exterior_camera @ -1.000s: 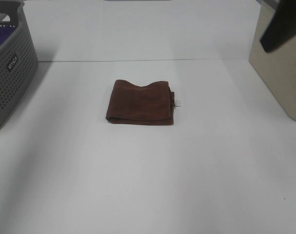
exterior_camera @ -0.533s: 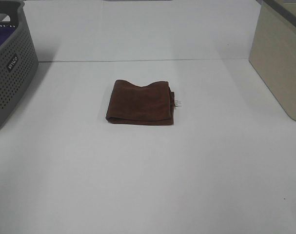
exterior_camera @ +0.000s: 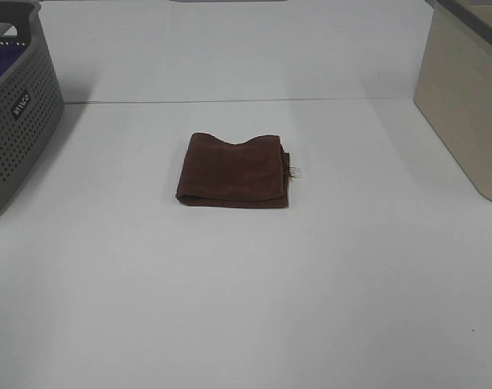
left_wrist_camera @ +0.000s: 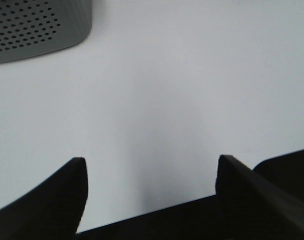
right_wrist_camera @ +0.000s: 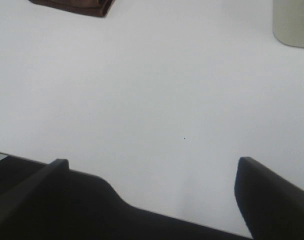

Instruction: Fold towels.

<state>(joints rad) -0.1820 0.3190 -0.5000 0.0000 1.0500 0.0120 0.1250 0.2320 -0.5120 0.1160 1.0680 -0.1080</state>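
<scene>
A brown towel [exterior_camera: 234, 170] lies folded into a small rectangle in the middle of the white table, with a small white tag at its right edge. A corner of it shows in the right wrist view [right_wrist_camera: 76, 7]. Neither arm shows in the exterior high view. My left gripper [left_wrist_camera: 150, 167] is open and empty over bare table near the grey basket. My right gripper [right_wrist_camera: 152, 167] is open and empty over bare table, well apart from the towel.
A grey perforated basket [exterior_camera: 14, 109] with something purple inside stands at the far left; its wall shows in the left wrist view [left_wrist_camera: 39, 25]. A beige bin [exterior_camera: 468, 97] stands at the far right, also in the right wrist view [right_wrist_camera: 293, 22].
A dark arm part at the top right of the exterior high view one second ago has moved out of view. The towel has not moved.
</scene>
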